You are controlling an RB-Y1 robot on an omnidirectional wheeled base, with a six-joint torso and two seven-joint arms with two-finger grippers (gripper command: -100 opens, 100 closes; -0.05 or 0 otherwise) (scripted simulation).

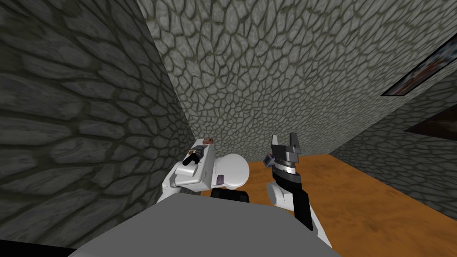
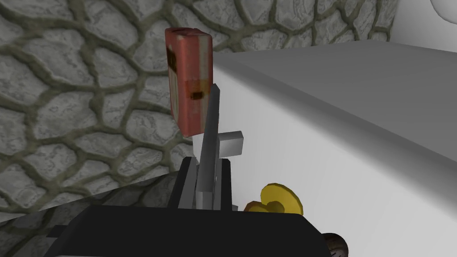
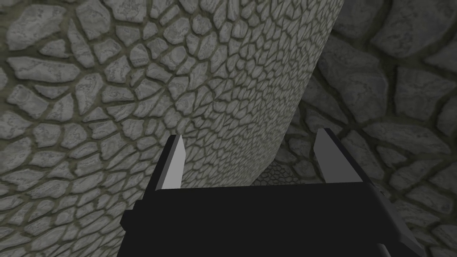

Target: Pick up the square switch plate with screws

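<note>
The switch plate [image 2: 188,76] is a grey square slab, seen nearly edge-on in the left wrist view. My left gripper [image 2: 201,109] is shut on its lower part, and it stands up between the fingers. In the head view a reddish-brown box is at the far end of the white toilet tank's top [image 1: 196,172], with the left gripper [image 1: 200,150] just behind it. My right gripper [image 1: 285,139] is held up to the right, open and holding nothing [image 3: 250,156].
A white toilet lid [image 1: 234,169] lies beside the tank, with a small dark item [image 1: 220,179] on it. Stone walls close in behind and to the left. A yellow knob-like thing [image 2: 277,201] sits by the left gripper's body. An orange floor [image 1: 366,196] spreads to the right.
</note>
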